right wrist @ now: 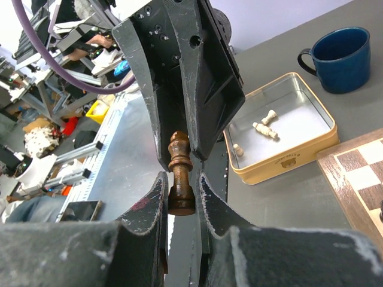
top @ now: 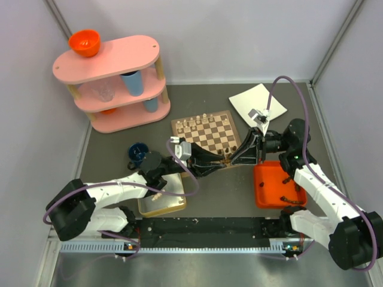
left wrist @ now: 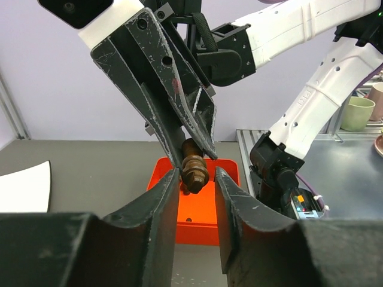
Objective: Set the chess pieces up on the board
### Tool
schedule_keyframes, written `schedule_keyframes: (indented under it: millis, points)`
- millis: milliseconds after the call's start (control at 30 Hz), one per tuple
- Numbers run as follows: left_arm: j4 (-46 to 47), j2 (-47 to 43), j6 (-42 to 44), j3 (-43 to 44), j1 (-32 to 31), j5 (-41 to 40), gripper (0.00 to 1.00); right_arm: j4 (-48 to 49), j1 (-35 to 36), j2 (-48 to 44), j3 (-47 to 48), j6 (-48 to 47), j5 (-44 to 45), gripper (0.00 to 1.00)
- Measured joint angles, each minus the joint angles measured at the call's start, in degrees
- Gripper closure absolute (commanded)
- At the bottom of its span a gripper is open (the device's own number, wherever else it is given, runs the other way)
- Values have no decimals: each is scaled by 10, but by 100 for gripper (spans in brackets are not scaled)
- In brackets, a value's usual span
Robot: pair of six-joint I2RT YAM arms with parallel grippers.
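While the two arms met just off the lower right corner of the board (top: 206, 133), one dark brown chess piece (right wrist: 179, 170) hung in the air between them, close to the gap between the board and the orange tray (top: 266, 191). The right gripper (right wrist: 181, 188) was clamped tight on the piece's base, with the knobbed head pointing away from it. The left gripper (left wrist: 197, 179) had its jaws part-way apart around that head end. The left wrist view showed a thin gap on each side, so it straddled the piece without squeezing it. I counted one board, one tray, one silver tin (right wrist: 287, 160), one blue mug (right wrist: 341, 57) and one pink shelf (top: 108, 60) of three tiers. The tin sat at the lower centre-left of the overhead picture, partly under the left arm, and it held three pale pieces lying on their sides. The tray, at the lower right, had a few small dark shapes in it, too small for me to count or name. On the board a row of pale pieces stood along the far edge, with a few dark ones near the grippers, though I could not number them. I could not see into the mug. One orange bowl (top: 84, 42) sat on the shelf's top tier at the upper left, and one white sheet (top: 257, 100) lay beyond the board.
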Motion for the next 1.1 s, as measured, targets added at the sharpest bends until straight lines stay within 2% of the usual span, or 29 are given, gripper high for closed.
schedule_keyframes:
  millis: [67, 200, 333, 400, 467, 500, 533, 567, 633, 700, 733, 767, 833, 967, 1100]
  points:
    - [-1, 0, 0, 0, 0, 1, 70, 0, 0, 0, 0, 0, 0, 100]
    - [-2, 0, -2, 0, 0, 3, 66, 0, 0, 0, -2, 0, -1, 100]
    - [-2, 0, -5, 0, 0, 5, 66, -3, 0, 0, -3, -1, 0, 100]
    - [-2, 0, -6, 0, 0, 6, 70, -4, 0, 0, -3, -1, 0, 100]
    - [-2, 0, -7, 0, 0, 6, 80, -4, 0, 0, -3, -1, -1, 100]
    - [-2, 0, -9, 0, 0, 6, 91, -4, 0, 0, -3, -2, -2, 100]
    - [-1, 1, -11, 0, 0, 6, 97, -4, 0, 0, -3, -2, -3, 100]
    - [-1, 2, -14, 0, 0, 7, 100, -5, 0, 0, -3, -4, -4, 96]
    - [-1, 2, -19, 0, 1, 8, 100, -9, 0, 0, -3, -10, -5, 83]
    - [-3, 2, -21, 0, 1, 8, 100, -20, 0, 0, -3, -22, -5, 53]
    - [-7, 2, -21, 0, 1, 7, 100, -30, 0, 0, -2, -29, -5, 43]
    - [-11, 1, -22, 0, 0, 7, 100, -43, 0, 0, -2, -36, -3, 25]
    - [-28, -3, -22, 0, 1, 7, 100, -91, -2, 0, 3, -77, -5, 1]
    - [-115, -40, -32, 4, 15, 4, 100, -240, -46, 3, 70, -189, 0, 1]
    - [-325, -97, -47, 59, 45, -42, 100, -304, -179, -1, 121, -254, 32, 1]
